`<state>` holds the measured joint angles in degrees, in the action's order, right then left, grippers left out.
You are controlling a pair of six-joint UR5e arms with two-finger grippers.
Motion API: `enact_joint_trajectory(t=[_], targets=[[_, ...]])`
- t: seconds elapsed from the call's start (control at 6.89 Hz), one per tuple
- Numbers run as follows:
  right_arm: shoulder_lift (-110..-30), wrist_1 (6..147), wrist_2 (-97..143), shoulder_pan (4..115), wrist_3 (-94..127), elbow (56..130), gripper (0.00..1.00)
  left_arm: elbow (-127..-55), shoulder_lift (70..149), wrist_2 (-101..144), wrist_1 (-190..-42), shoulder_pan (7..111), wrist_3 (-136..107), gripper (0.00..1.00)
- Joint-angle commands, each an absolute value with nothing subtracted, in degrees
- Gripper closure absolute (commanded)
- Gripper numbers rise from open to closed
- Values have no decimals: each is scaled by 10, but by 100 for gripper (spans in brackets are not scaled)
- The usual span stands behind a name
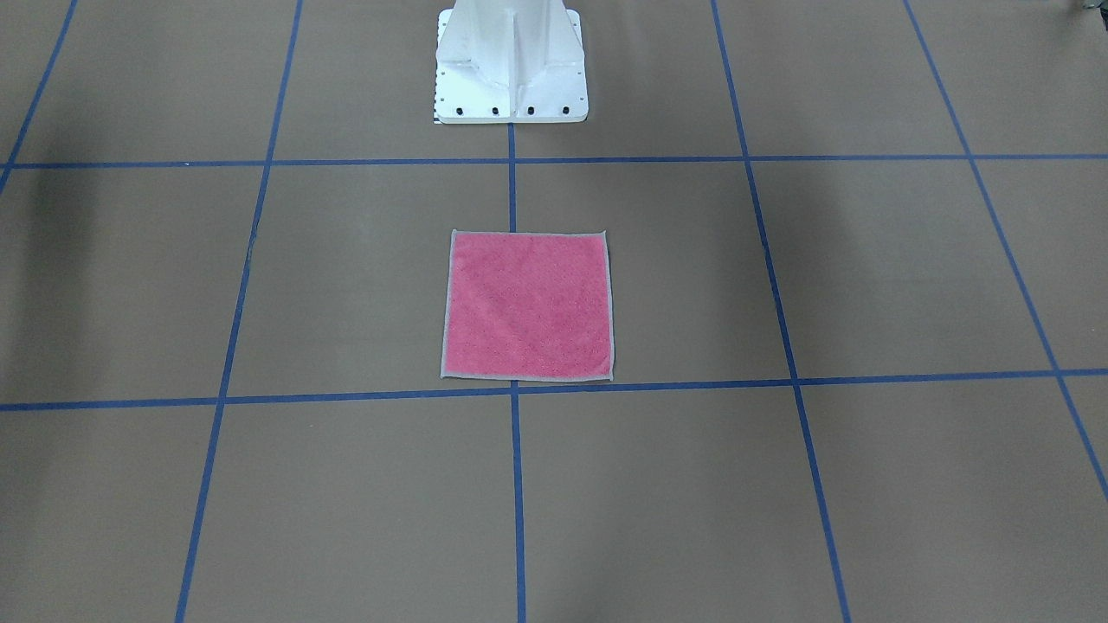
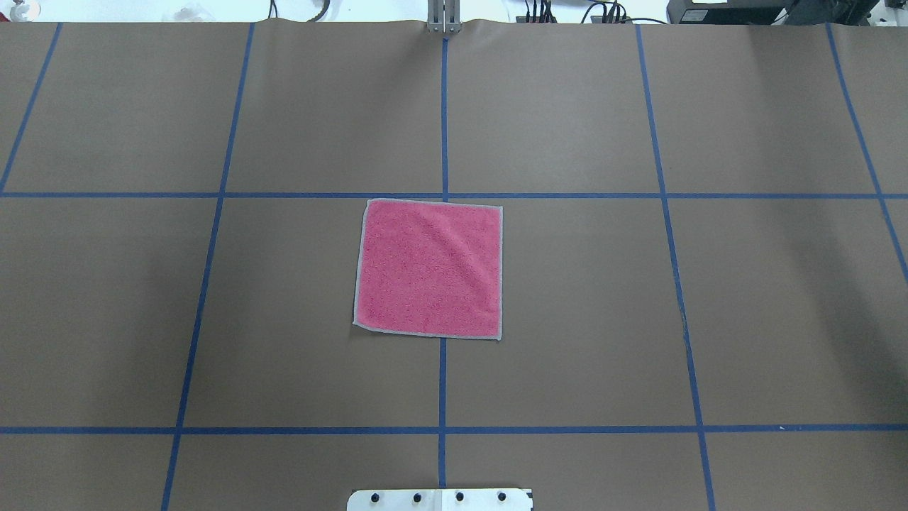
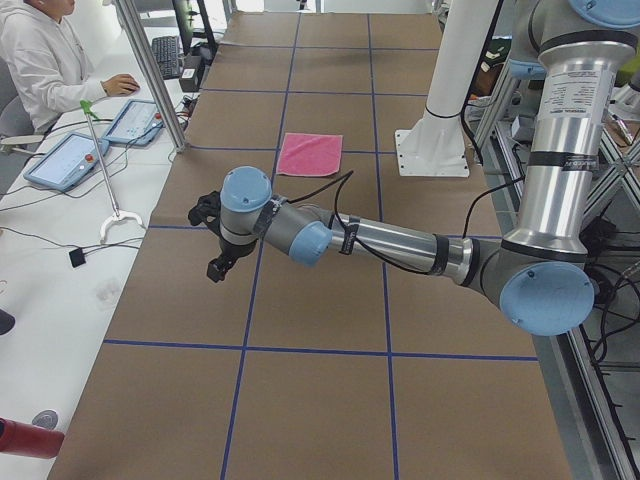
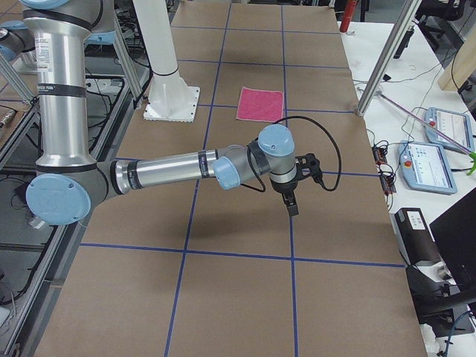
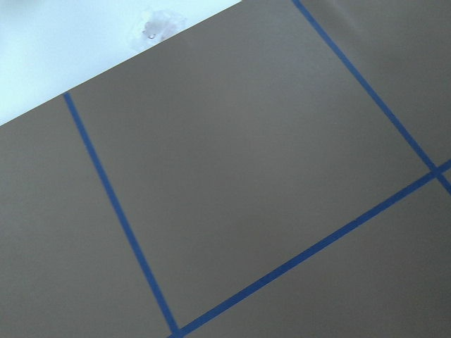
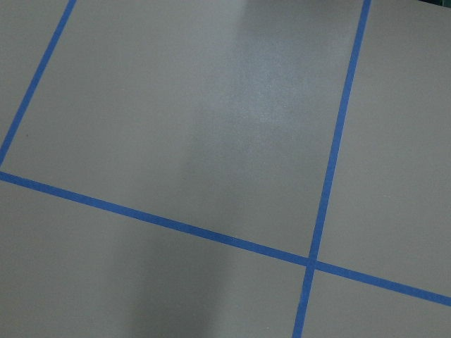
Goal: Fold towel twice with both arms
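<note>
The towel (image 1: 528, 305) lies flat and unfolded, pink face up with a light grey border, at the table's middle in front of the pedestal; it also shows in the overhead view (image 2: 429, 268) and in both side views (image 3: 310, 153) (image 4: 260, 103). Neither arm appears in the front or overhead views. The left gripper (image 3: 214, 268) hangs over the table far to the towel's left end, pointing down. The right gripper (image 4: 291, 207) hangs over the table far to the towel's other side. I cannot tell whether either is open or shut. Both wrist views show brown table with blue tape lines.
The white bolted pedestal (image 1: 511, 65) stands behind the towel. Blue tape lines grid the brown table (image 2: 567, 319). An operator (image 3: 40, 50) sits at a side bench with tablets (image 3: 65, 160). A metal post (image 4: 383, 63) and a pendant (image 4: 428, 160) stand past the table's edge.
</note>
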<state>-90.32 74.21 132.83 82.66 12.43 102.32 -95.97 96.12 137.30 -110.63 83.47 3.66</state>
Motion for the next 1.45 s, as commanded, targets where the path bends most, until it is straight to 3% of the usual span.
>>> enact_joint_trajectory(t=[0.0,0.44,1.02,1.31], targets=[[-898,740,1328,765,266,1077,0,-1006,970,1370,-1120,754,-129,0],[-906,608,1261,657,536,1111,0,-1111,968,1213,-1120,608,-473,0],[-912,576,1184,520,842,1171,0,-1136,992,1095,-1185,388,-801,0],[-913,576,1011,398,878,1199,0,-1132,1026,1036,-1185,319,-878,0]])
